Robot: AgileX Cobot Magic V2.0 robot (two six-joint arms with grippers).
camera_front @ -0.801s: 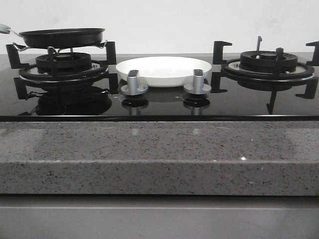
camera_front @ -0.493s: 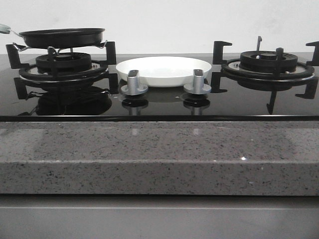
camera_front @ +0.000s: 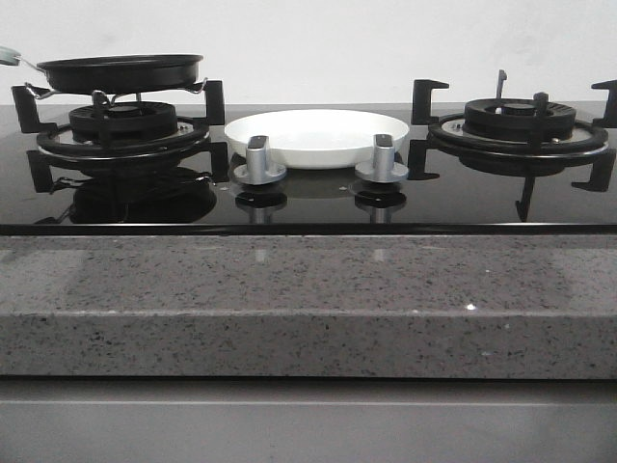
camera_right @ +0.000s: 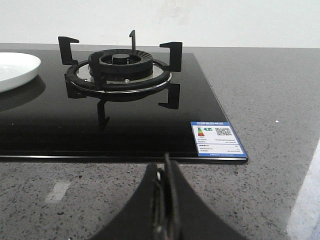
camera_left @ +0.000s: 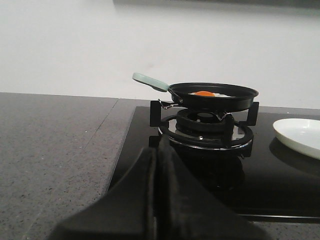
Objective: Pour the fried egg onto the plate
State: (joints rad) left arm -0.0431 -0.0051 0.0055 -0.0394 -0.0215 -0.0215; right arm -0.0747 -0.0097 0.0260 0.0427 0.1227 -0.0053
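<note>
A: Where does the fried egg (camera_left: pixel 206 94) sit?

B: It lies in the black frying pan (camera_front: pixel 120 72), which rests on the left burner (camera_front: pixel 122 130) of the glass stove (camera_front: pixel 308 198). Only the left wrist view shows it, and only a sliver above the pan's rim.

A: How does it look?

B: A low, flat strip of pale white with a bright orange mound near the middle. Its outline and the rest of its surface are hidden by the pan wall.

A: And the plate (camera_front: pixel 317 137)?

B: Plain white, round and shallow, with a raised rim. It stands on the glass just to the right of the left burner, between it and the right burner (camera_front: pixel 519 125), touching neither. Two grey knobs (camera_front: pixel 258 162) stand in front of it. Nothing shows on the plate.

A: The pan's handle?

B: Pale green, pointing away from the plate, out past the left burner's grate.

A: What of the two grippers?

B: The left gripper (camera_left: pixel 156 195) is over the grey stone counter (camera_front: pixel 308 299), in front of the left burner, its dark fingers pressed together and holding nothing. The right gripper (camera_right: pixel 166 200) is over the counter in front of the right burner, near a blue label (camera_right: pixel 217 138) on the glass, its fingers likewise closed with nothing between them.
</note>
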